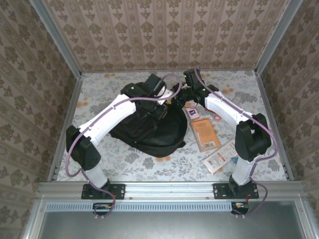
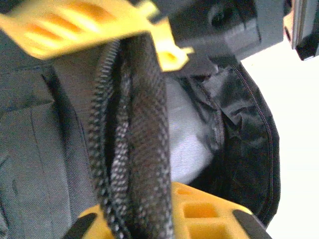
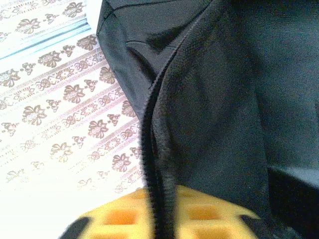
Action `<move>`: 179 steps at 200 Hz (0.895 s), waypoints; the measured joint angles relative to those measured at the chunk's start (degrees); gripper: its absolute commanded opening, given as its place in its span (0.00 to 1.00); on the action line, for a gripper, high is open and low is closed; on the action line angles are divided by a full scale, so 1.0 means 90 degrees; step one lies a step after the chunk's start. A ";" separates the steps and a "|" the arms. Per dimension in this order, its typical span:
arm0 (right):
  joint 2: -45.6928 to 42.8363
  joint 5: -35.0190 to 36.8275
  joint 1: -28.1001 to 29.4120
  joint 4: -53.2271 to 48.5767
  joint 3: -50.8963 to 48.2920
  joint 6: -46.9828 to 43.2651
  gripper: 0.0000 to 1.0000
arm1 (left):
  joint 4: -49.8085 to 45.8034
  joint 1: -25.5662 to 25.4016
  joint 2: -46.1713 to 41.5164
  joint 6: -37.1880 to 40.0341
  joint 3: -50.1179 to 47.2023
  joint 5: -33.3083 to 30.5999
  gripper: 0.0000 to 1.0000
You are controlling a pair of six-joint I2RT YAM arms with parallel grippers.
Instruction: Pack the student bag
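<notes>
From above, the student bag (image 1: 147, 130) lies in the middle of the flower-patterned table (image 1: 99, 97), slumped and black, with both arms reaching in over its far end. The left gripper (image 1: 167, 99) and the right gripper (image 1: 180, 95) meet close together at the bag's top edge, the left one coming from the left side and the right one from the right. To the right of the bag, on the table, lie an orange-brown book (image 1: 205, 133), a small card (image 1: 193, 112) just beyond it, a pink ring (image 1: 218, 118) beside the book, and a flat printed packet (image 1: 219, 158) nearer the right arm's base. In the left wrist view, the left gripper (image 2: 144, 124) is grasping the bag: the zip (image 2: 102, 139) and the mesh-lined rim (image 2: 144, 149) run straight between its yellow fingers (image 2: 75, 25), touching both, and beyond the rim the bag's mouth gapes to show a pale lining (image 2: 187, 139). In the right wrist view, the bag's dark cloth (image 3: 224, 99) takes up the right side, the patterned wall (image 3: 60, 109) the left. The bag's zip edge (image 3: 152, 149) runs down across the right gripper's lower yellow finger (image 3: 199, 216); this gripper is closing on that edge, though its upper finger is hidden behind the cloth.
</notes>
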 measured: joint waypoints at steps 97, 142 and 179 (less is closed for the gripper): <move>0.0007 0.0029 -0.0007 0.0002 -0.0002 0.0078 0.00 | 0.0073 -0.0002 -0.0770 -0.0423 -0.0308 -0.0012 0.25; 0.0007 0.0056 -0.0007 0.0000 -0.0002 0.0080 0.00 | 0.0267 0.0002 -0.0831 -0.0738 -0.0627 0.0415 0.27; 0.0007 0.0085 -0.0007 0.0000 -0.0002 0.0083 0.00 | 0.0389 0.0034 -0.0831 -0.1078 -0.0714 0.0583 0.39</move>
